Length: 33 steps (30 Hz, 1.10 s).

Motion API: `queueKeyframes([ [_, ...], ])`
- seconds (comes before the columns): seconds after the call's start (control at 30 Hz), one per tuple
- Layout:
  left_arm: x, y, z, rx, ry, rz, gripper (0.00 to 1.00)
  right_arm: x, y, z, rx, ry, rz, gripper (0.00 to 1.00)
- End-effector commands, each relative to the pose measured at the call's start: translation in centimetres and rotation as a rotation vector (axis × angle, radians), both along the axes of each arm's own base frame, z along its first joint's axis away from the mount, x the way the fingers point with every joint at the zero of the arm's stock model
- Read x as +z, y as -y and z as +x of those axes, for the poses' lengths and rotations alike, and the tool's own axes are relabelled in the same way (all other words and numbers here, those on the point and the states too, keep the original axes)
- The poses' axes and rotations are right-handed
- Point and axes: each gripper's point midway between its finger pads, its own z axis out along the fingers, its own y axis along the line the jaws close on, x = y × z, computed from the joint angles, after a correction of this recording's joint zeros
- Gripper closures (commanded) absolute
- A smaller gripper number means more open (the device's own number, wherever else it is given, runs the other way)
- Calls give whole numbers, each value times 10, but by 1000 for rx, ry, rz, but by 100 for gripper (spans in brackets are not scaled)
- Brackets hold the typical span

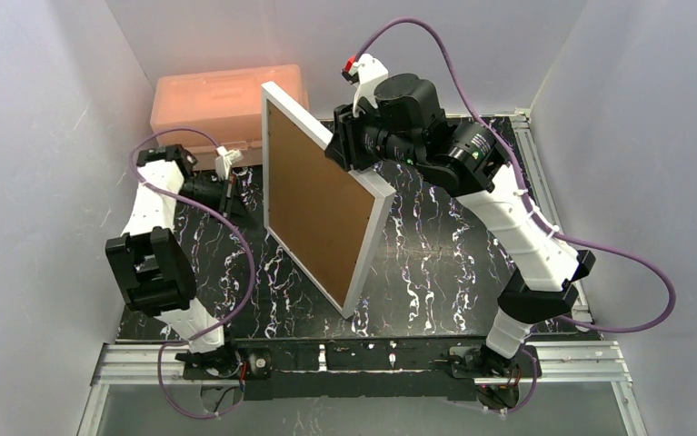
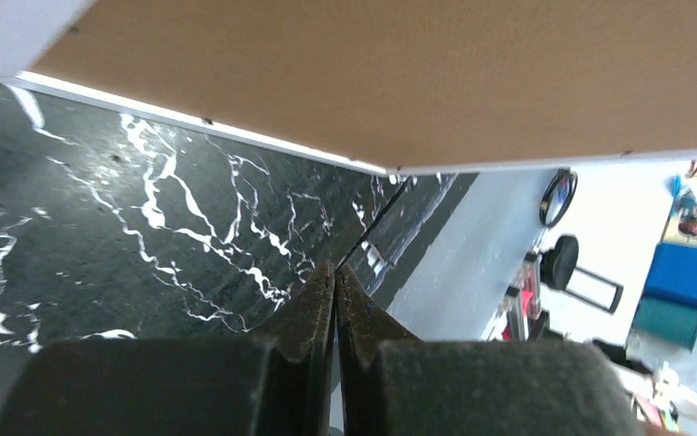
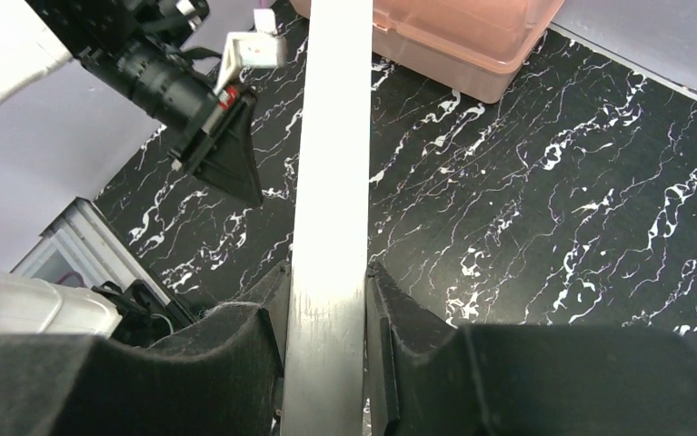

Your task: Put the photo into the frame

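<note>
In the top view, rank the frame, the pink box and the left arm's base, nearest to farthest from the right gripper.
1. frame: clamped in the right gripper.
2. pink box: back left, behind the frame.
3. left arm's base: near edge, left.

Frame (image 1: pixel 322 204) over the table (image 1: pixel 453 263), box (image 1: pixel 208 104) behind it, left end effector (image 2: pixel 334 277) to its left.

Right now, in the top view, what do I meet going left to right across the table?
Left gripper, frame, right arm; the pink box overlaps the first two, so it's left out.
</note>
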Motion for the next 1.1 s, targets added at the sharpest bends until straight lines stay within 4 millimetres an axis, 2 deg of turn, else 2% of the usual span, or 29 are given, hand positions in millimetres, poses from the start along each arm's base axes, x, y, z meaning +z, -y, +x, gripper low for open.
queueKeyframes([
  [0.0, -15, 20, -23, -77, 10, 34, 100, 58, 5, 0, 5, 147, 143, 99],
  [0.17, -50, 28, -51, -249, 153, 112, 100, 55, 0, -2, 27, 131, 148, 99],
  [0.23, -69, 23, -64, -341, 218, 163, 100, 54, 0, -3, 28, 126, 149, 99],
  [0.33, -96, 10, -70, -472, 362, 272, 100, 51, 0, -2, 20, 118, 144, 99],
  [0.4, -113, 1, -67, -537, 476, 359, 100, 48, -1, -1, 18, 112, 142, 99],
  [0.43, -119, -4, -56, -543, 563, 413, 100, 47, -2, -1, 19, 108, 142, 99],
  [0.5, -128, -2, -48, -596, 695, 483, 85, 46, -4, 0, 20, 104, 144, 99],
  [0.63, -146, -2, -40, -742, 948, 605, 83, 45, -6, 1, 17, 98, 152, 99],
  [0.7, -149, -2, -29, -781, 1089, 671, 81, 44, -7, 1, 18, 93, 155, 99],
  [0.8, -158, 1, -25, -900, 1270, 729, 72, 41, -7, 1, 15, 89, 160, 99],
  [0.9, -158, 9, -14, -988, 1547, 815, 74, 39, -7, 0, 16, 79, 160, 99],
  [1.07, -155, 36, -29, -1141, 1834, 759, 62, 35, -7, -4, 25, 59, 172, 99],
])
